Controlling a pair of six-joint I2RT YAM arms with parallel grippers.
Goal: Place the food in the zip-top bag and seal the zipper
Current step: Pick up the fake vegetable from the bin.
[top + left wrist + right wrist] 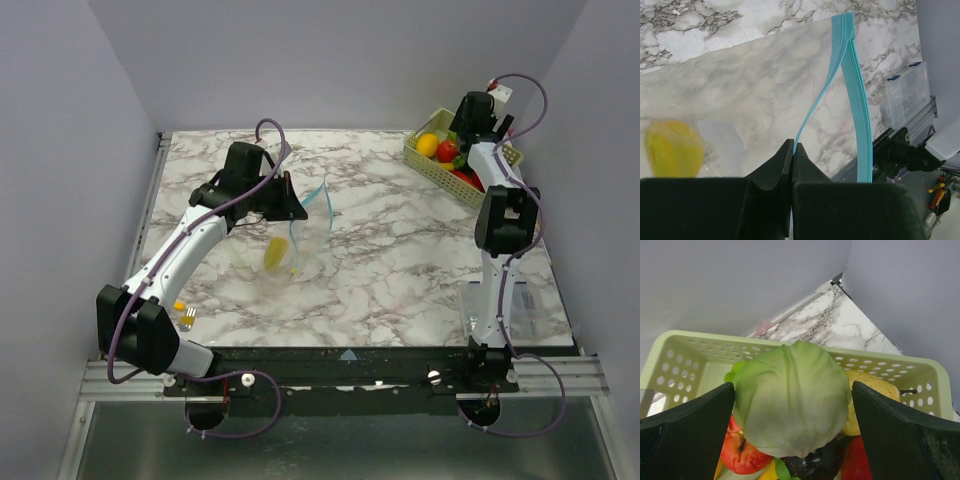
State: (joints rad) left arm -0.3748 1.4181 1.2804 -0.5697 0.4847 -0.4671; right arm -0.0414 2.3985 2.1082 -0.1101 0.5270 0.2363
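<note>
The clear zip-top bag [300,245] lies mid-table, its teal zipper [322,200] lifted and its mouth gaping. A yellow food piece [277,253] sits inside, also in the left wrist view [672,150]. My left gripper [290,208] is shut on one zipper strip [812,107]; the other strip [860,125] arcs free beside it. My right gripper [462,138] is over the pale green basket [425,162] at the back right. Its open fingers [700,425] are on both sides of a green cabbage [790,400], above a red apple [737,450] and a yellow fruit [870,390].
The basket rim [690,337] stands close to the back and right walls. A stiff clear plastic box [530,305] lies by the right arm's base, also in the left wrist view [905,97]. Small yellow-orange bits [182,308] lie near the left arm's base.
</note>
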